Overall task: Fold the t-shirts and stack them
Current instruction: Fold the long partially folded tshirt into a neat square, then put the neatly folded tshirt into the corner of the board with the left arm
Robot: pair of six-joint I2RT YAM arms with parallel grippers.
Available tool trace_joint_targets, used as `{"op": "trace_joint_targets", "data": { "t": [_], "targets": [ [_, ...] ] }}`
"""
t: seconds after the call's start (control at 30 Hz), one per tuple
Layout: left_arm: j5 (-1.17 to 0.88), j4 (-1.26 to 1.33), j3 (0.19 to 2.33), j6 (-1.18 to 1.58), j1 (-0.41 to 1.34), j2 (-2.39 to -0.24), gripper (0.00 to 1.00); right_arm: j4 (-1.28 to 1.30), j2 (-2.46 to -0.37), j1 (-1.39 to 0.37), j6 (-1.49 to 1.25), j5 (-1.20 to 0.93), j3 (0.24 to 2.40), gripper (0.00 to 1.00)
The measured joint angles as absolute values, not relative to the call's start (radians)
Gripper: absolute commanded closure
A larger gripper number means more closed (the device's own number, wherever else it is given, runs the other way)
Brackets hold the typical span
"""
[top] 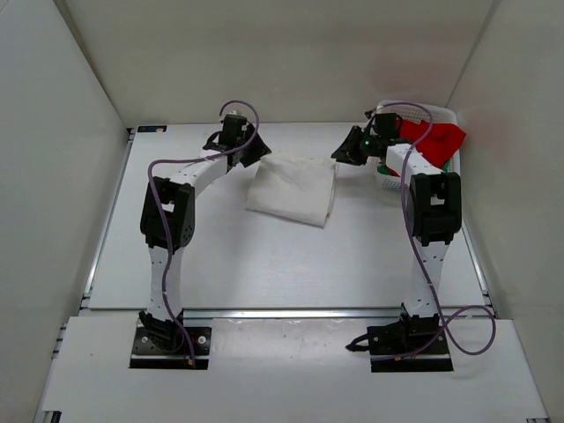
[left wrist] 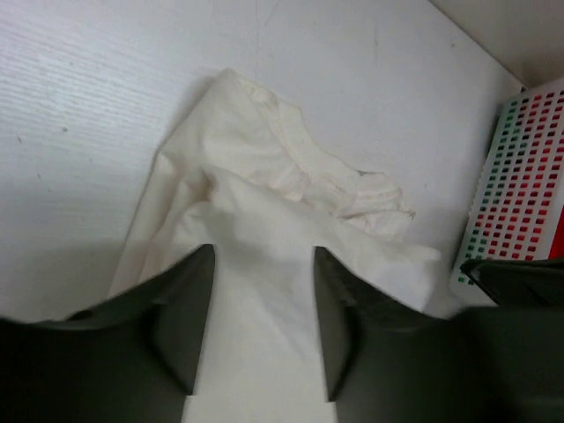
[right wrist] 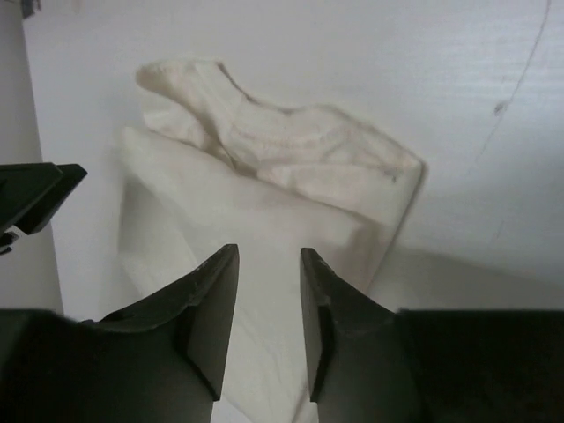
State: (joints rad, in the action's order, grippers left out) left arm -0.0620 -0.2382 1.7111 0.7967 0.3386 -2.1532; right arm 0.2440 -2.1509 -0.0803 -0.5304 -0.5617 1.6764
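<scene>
An off-white t-shirt (top: 293,187) lies folded on the table at the far middle, its collar end bunched toward the back. My left gripper (top: 256,147) hovers at the shirt's far left corner. In the left wrist view this gripper (left wrist: 263,249) stands open over the off-white t-shirt (left wrist: 264,220), nothing pinched between its fingers. At the shirt's far right corner, my right gripper (top: 345,152) is also open, with a narrower gap. The right wrist view shows it (right wrist: 269,249) above the off-white t-shirt (right wrist: 264,176). A red t-shirt (top: 436,139) lies in the basket.
The white perforated basket (top: 388,181) stands at the far right edge of the table, just behind my right arm. Red and a little green cloth show through the holes of the basket (left wrist: 520,176). White walls close in the table (top: 264,264) on three sides.
</scene>
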Motion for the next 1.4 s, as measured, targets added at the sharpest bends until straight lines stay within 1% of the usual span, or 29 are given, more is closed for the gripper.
{"op": "trace_joint_targets", "data": {
  "t": [0.03, 0.07, 0.13, 0.2, 0.23, 0.27, 0.33, 0.4, 0.5, 0.57, 0.6, 0.67, 0.7, 0.73, 0.77, 0.83, 0.87, 0.93, 0.97, 1.03, 1.23, 1.3, 1.4],
  "targets": [
    [-0.063, -0.239, 1.726, 0.791, 0.334, -2.161, 0.30, 0.259, -2.165, -0.078, -0.525, -0.558, 1.711, 0.62],
    [-0.062, -0.241, 1.744, 0.785, 0.327, -2.167, 0.27, 0.279, -2.178, -0.078, -0.518, -0.555, 1.753, 0.56],
    [-0.061, -0.242, 1.773, 0.771, 0.311, -2.167, 0.26, 0.299, -2.185, -0.078, -0.506, -0.550, 1.800, 0.52],
    [-0.060, -0.219, 1.759, 0.751, 0.292, -2.142, 0.29, 0.307, -2.171, -0.083, -0.490, -0.537, 1.815, 0.51],
    [-0.060, -0.199, 1.724, 0.738, 0.283, -2.116, 0.29, 0.318, -2.160, -0.088, -0.481, -0.529, 1.813, 0.52],
    [-0.062, -0.181, 1.678, 0.723, 0.276, -2.086, 0.26, 0.326, -2.143, -0.094, -0.473, -0.522, 1.804, 0.58],
    [-0.071, -0.127, 1.557, 0.688, 0.257, -2.023, 0.21, 0.319, -2.078, -0.112, -0.455, -0.513, 1.736, 0.91],
    [-0.100, -0.088, 1.446, 0.661, 0.241, -1.979, 0.17, 0.305, -1.983, -0.131, -0.458, -0.516, 1.626, 1.00],
    [-0.186, -0.041, 1.360, 0.625, 0.221, -1.985, 0.14, 0.238, -1.808, -0.161, -0.470, -0.521, 1.417, 0.95],
    [-0.249, -0.026, 1.349, 0.596, 0.215, -2.016, 0.13, 0.211, -1.701, -0.181, -0.479, -0.533, 1.292, 0.85],
    [-0.271, -0.020, 1.353, 0.578, 0.216, -2.035, 0.13, 0.194, -1.660, -0.189, -0.482, -0.541, 1.242, 0.85],
    [-0.305, -0.029, 1.375, 0.538, 0.228, -2.081, 0.14, 0.168, -1.607, -0.196, -0.482, -0.554, 1.166, 0.81],
    [-0.319, -0.038, 1.396, 0.520, 0.237, -2.109, 0.17, 0.151, -1.592, -0.196, -0.487, -0.558, 1.135, 0.80],
    [-0.330, -0.048, 1.421, 0.507, 0.249, -2.137, 0.21, 0.136, -1.578, -0.196, -0.491, -0.561, 1.100, 0.79],
    [-0.341, -0.048, 1.451, 0.496, 0.258, -2.158, 0.23, 0.118, -1.567, -0.196, -0.497, -0.563, 1.063, 0.79],
    [-0.350, -0.061, 1.510, 0.486, 0.281, -2.198, 0.45, 0.089, -1.542, -0.196, -0.508, -0.568, 0.984, 0.78],
    [-0.354, -0.065, 1.536, 0.486, 0.290, -2.220, 0.49, 0.083, -1.530, -0.196, -0.515, -0.572, 0.950, 0.78],
    [-0.369, -0.076, 1.588, 0.485, 0.305, -2.265, 0.79, 0.064, -1.500, -0.198, -0.526, -0.579, 0.876, 0.78],
    [-0.379, -0.075, 1.610, 0.495, 0.311, -2.288, 0.91, 0.059, -1.485, -0.200, -0.530, -0.581, 0.848, 0.77],
    [-0.413, -0.077, 1.654, 0.516, 0.315, -2.323, 1.00, 0.044, -1.454, -0.204, -0.537, -0.588, 0.802, 0.78],
    [-0.422, -0.073, 1.665, 0.595, 0.284, -2.321, 1.00, -0.005, -1.358, -0.224, -0.554, -0.609, 0.695, 0.78],
    [-0.391, -0.072, 1.614, 0.609, 0.239, -2.278, 1.00, -0.014, -1.332, -0.239, -0.557, -0.613, 0.661, 0.78],
    [-0.310, -0.060, 1.484, 0.638, 0.112, -2.149, 1.00, -0.036, -1.303, -0.251, -0.564, -0.630, 0.609, 0.78]
  ]
}}
